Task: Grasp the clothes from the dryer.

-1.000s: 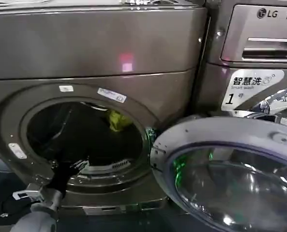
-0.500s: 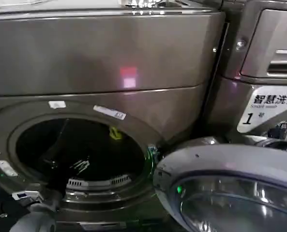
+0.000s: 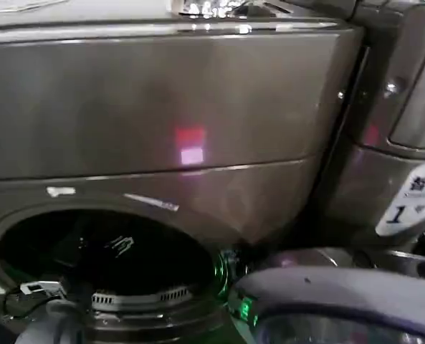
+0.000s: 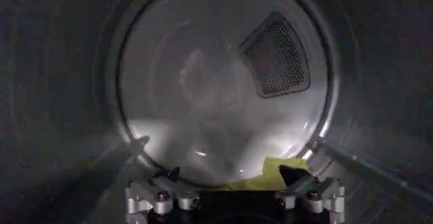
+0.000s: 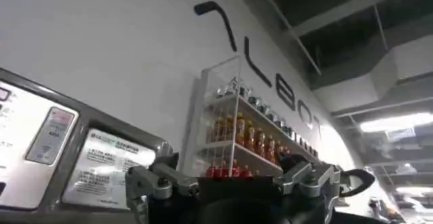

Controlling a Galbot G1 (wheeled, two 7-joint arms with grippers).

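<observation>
one dryer [image 3: 162, 107]; one yellow-green clothes wad [image 4: 274, 176]; two pincers [image 4: 233, 190] [image 5: 233, 181]

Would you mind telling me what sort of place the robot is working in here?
Probably a laundry room or laundromat mock-up: a front-loading dryer beside a second machine carrying a numbered label, plus a wall rack of bottled drinks as in a shop.

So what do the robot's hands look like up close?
The left gripper, seen inside the dryer, has a black middle with silvery grey metal brackets on both sides, each fastened with round bolts, and dark fingers. The right gripper looks the same: black body, pale metal brackets, bolts. A thin black cable runs beside the left arm.
</observation>
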